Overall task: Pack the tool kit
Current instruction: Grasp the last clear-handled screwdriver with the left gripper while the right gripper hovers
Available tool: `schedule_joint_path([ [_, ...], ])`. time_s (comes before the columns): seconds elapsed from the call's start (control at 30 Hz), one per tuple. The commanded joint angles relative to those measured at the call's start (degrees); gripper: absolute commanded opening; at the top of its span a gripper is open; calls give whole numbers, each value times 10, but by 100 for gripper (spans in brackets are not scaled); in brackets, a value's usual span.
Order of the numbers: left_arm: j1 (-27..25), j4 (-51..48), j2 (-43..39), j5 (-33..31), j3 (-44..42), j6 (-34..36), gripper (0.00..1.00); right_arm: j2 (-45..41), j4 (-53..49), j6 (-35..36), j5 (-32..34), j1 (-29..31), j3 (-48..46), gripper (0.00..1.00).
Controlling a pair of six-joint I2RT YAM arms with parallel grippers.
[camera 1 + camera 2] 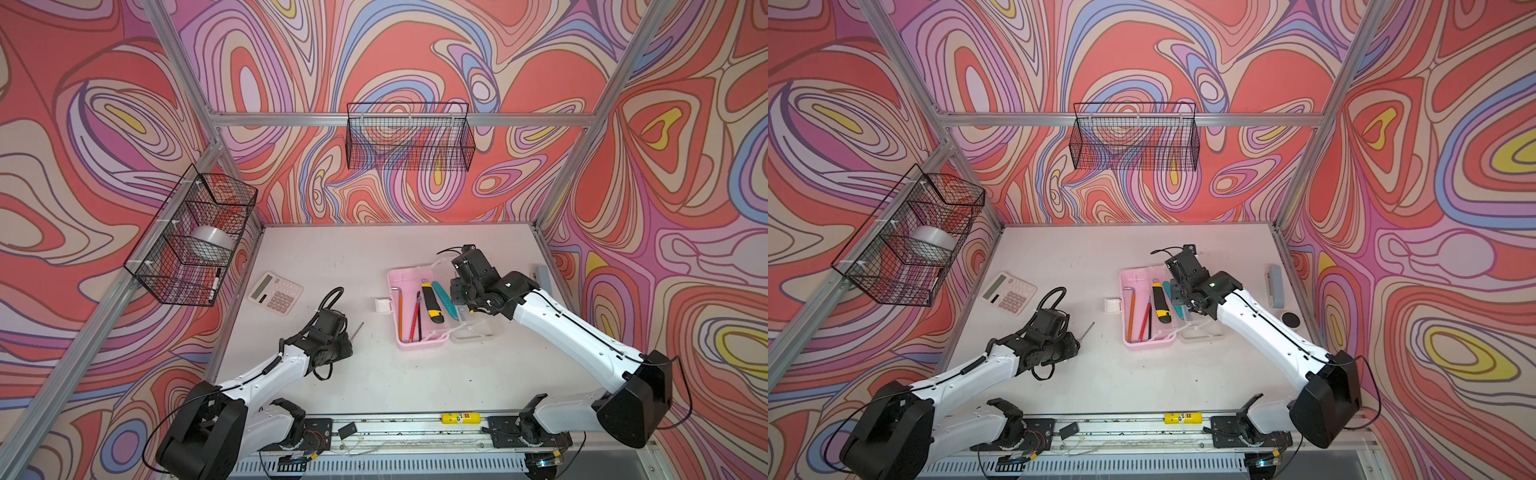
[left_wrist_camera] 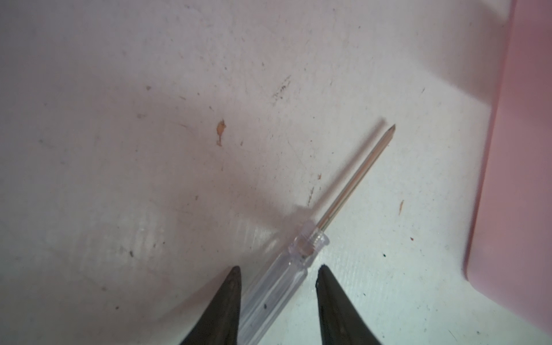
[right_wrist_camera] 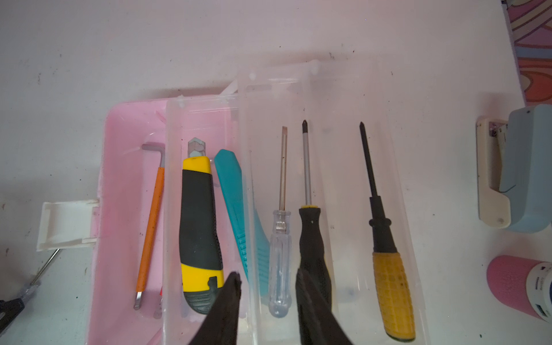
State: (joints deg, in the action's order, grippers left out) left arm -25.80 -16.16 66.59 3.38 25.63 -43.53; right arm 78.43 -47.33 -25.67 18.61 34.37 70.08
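On the bench point(image 1: 374, 374), near its centre in both top views, the tool kit point(image 1: 395, 277) lies open, with the pink base toward 9 o'clock and the translucent sections toward 3 o'clock. The left fingers point(image 2: 333, 301) stand spread at 8 o'clock of the kit, low over the bench, one on each side of the clear handle of a loose screwdriver point(image 2: 301, 248). A gap shows beside the handle, and nothing is pinched. The right fingers point(image 3: 230, 301) stand spread over the kit's 3 o'clock side and pinch nothing. Below them a clear-handled screwdriver point(image 3: 280, 263) lies in one translucent section with a black-handled screwdriver point(image 3: 310, 233) and a yellow-handled screwdriver point(image 3: 391, 286). A yellow-black knife point(image 3: 200, 227) and a teal knife point(image 3: 231, 191) lie in the adjoining section. An orange hex key point(image 3: 152, 227) lies in the pink base. A calculator point(image 1: 275, 293) lies at 10 o'clock of the bench centre, and a stapler point(image 1: 1276, 286) lies at the 3 o'clock edge.
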Motion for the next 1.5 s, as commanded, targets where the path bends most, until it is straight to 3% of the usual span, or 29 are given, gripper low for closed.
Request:
schedule_joint_path([
  [0.0,-5,6,7,-4,13,-6,41,-12,10,-5,10,0,-9,34],
  [0.2,-19,6,25,-9,22,-6,35,-11,19,-3,11,0,-15,34],
  [0.63,-47,-3,81,-36,54,-19,32,-52,26,-11,-2,1,-11,33],
  [0.97,-82,-52,122,-88,83,-27,27,-87,26,-9,10,-1,-7,33],
  [1.47,-91,-71,117,-94,85,-40,14,-83,45,-10,-6,-4,-22,33],
])
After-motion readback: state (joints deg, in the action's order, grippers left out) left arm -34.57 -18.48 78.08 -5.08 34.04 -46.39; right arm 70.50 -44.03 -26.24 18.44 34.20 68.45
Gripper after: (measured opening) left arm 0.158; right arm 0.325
